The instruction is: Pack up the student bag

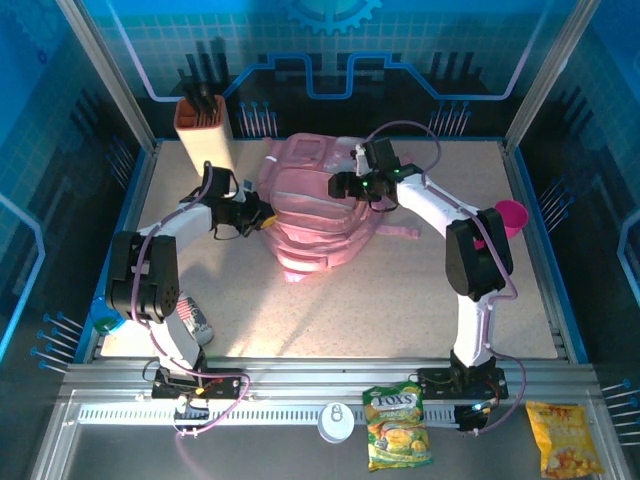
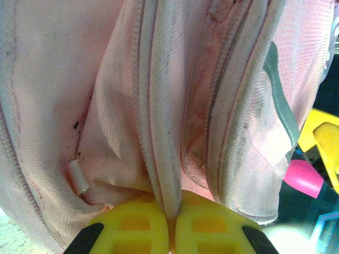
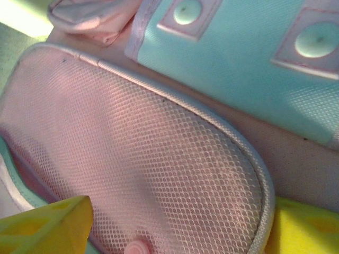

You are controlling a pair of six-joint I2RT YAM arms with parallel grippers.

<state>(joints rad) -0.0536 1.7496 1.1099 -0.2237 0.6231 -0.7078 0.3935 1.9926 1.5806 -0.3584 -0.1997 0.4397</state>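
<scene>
The student bag [image 1: 310,215], a large pink backpack, lies in the middle of the table. My left gripper [image 1: 262,218] is at its left edge. In the left wrist view this gripper [image 2: 172,225] is shut on a pale zip band of the student bag [image 2: 164,106] that runs up between folds of pink fabric. My right gripper [image 1: 347,186] hovers over the bag's upper right part. Seen from the right wrist, it [image 3: 177,233] stands wide open, one yellow finger [image 3: 47,227] on each side of a pink mesh pocket [image 3: 143,159]. A turquoise panel [image 3: 238,58] lies beyond the pocket.
A cream holder with dark pens [image 1: 203,128] stands at the back left. A pink cup [image 1: 511,216] sits at the right and a can [image 1: 195,320] by the left arm's base. On the front rail lie a green snack bag [image 1: 397,428], a yellow snack bag [image 1: 563,440] and a white lid [image 1: 336,420].
</scene>
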